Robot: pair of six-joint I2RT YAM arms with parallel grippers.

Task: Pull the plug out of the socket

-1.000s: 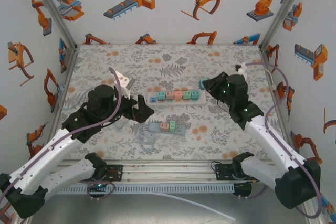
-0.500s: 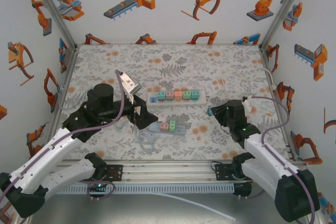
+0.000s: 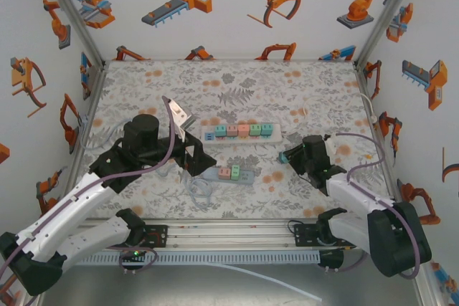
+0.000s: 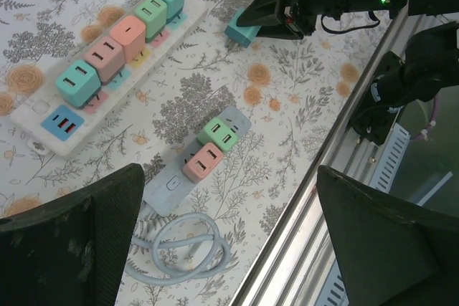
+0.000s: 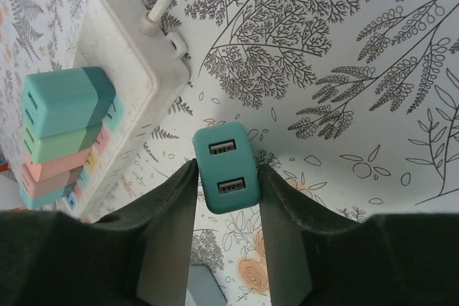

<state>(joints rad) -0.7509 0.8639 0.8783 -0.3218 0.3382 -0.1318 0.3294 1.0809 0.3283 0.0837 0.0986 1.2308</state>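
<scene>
Right wrist view: the teal plug (image 5: 224,166) sits between my right gripper's (image 5: 226,177) fingers, clear of the white power strip (image 5: 122,55). I can't tell whether it's pinched or loose. My left gripper (image 4: 228,177) gapes empty. Next I'd release fully and back away.

Small teal block plug (image 5: 224,155), two USB ports on one face, ports turned toward the right wrist camera. Out of the socket. Sits between the two fingers of the right pincer (image 5: 226,177); firm grip or mere flanking not clear. From the left wrist its metal prongs show, pointing away from the pincer.

Long white plastic power strip (image 5: 118,37) lies flat on the floral worktop (image 5: 344,69), just beyond the pincer's tip and apart from the plug, white cord end nearest. Five coloured chargers (image 5: 68,102) sit in a row along it.
</scene>
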